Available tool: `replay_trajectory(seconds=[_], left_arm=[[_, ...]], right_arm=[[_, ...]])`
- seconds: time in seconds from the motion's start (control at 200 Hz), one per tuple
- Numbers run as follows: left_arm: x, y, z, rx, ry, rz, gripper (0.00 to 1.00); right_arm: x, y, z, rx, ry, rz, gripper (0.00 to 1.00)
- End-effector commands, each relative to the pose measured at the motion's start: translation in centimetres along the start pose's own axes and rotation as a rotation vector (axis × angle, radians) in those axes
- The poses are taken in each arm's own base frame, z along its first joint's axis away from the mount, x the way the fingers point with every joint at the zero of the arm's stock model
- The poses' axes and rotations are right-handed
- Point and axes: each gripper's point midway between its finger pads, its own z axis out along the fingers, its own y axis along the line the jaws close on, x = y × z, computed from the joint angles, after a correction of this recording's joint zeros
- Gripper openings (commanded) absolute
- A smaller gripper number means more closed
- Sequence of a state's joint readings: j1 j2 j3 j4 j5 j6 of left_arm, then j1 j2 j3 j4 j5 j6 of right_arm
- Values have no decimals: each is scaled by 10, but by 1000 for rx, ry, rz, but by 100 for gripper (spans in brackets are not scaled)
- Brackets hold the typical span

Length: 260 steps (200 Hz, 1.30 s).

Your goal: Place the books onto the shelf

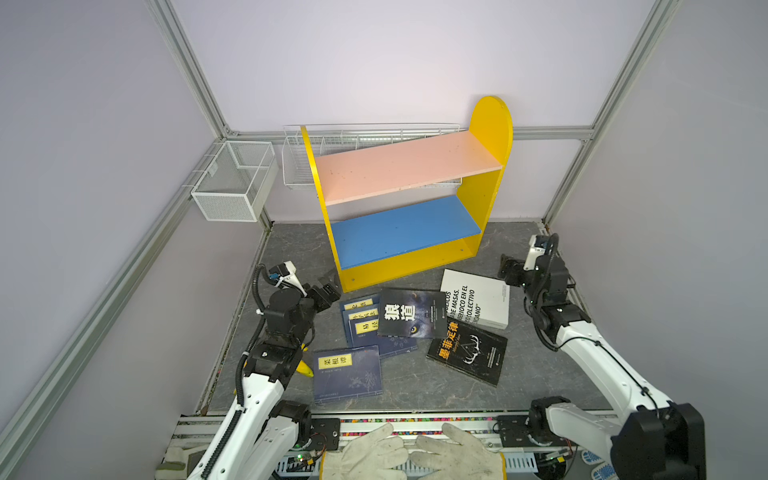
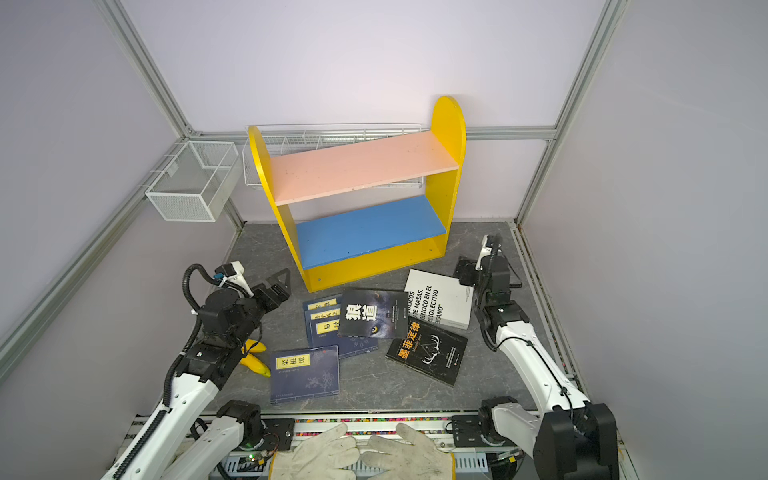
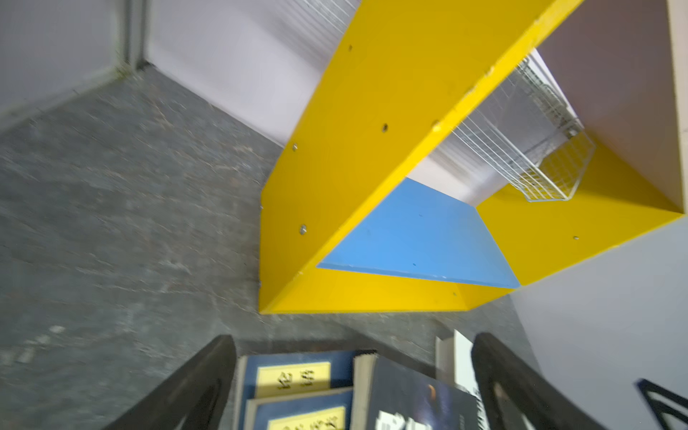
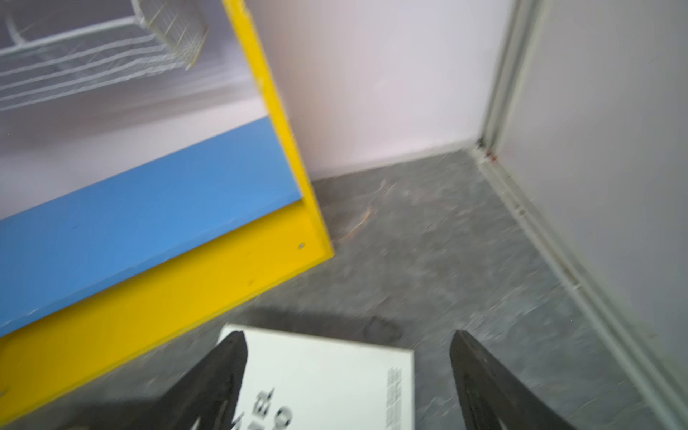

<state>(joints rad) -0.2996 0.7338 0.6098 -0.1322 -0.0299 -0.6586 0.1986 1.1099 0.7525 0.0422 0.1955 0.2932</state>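
The yellow shelf [image 1: 486,195] with a pink upper board and a blue lower board [image 3: 420,238] stands empty at the back. The books lie flat on the grey floor in front of it: a stack of navy ones [image 1: 359,320], a single navy one [image 1: 347,374], two black ones [image 1: 411,313] [image 1: 467,351] and a thick white one [image 1: 478,297]. My left gripper [image 1: 330,286] is open above the far corner of the navy stack [image 3: 294,376]. My right gripper [image 1: 509,270] is open over the far edge of the white book [image 4: 327,376]. Neither holds anything.
Yellow bananas [image 2: 255,359] lie beside the left arm. A white mesh basket [image 1: 232,178] hangs on the left wall, and a long wire basket [image 1: 299,162] hangs behind the shelf. Two empty gloves [image 1: 415,453] rest on the front rail.
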Motion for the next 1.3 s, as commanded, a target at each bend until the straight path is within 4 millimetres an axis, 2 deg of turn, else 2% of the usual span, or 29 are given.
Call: replay_trajectory(seconds=[0.0,0.125,0.245,0.345,0.41,0.465,0.59,0.69,0.8,0.905,0.995,1.105,1.295], left_arm=[[42,-32,-2,102,161,-163,99],[83,-62,-3,141,238,-183,99],[105,-82,-8,158,276,-203,99],[108,-95,-11,210,265,-188,99],[105,-109,-12,322,233,-210,99],[104,-117,-13,401,207,-237,99],[101,-101,-11,329,194,-232,99],[106,-96,-5,265,262,-87,99],[123,-83,3,162,367,84,100],[145,-75,11,127,474,187,99],[160,-68,19,114,524,204,98],[169,-58,29,105,539,207,98],[186,-54,42,134,588,195,97]], right_arm=[[71,57,-22,-194,303,121,88],[98,106,-48,-312,397,150,88],[117,131,-68,-344,450,167,88],[129,141,-80,-355,466,199,88],[135,149,-84,-384,463,222,88],[137,144,-83,-351,472,243,89],[147,141,-77,-310,542,242,89],[162,138,-63,-310,617,230,89],[185,128,-43,-294,693,256,89],[200,126,-36,-313,736,234,90],[207,127,-33,-322,763,194,92],[213,128,-28,-325,770,185,92],[219,136,-21,-354,789,181,96]])
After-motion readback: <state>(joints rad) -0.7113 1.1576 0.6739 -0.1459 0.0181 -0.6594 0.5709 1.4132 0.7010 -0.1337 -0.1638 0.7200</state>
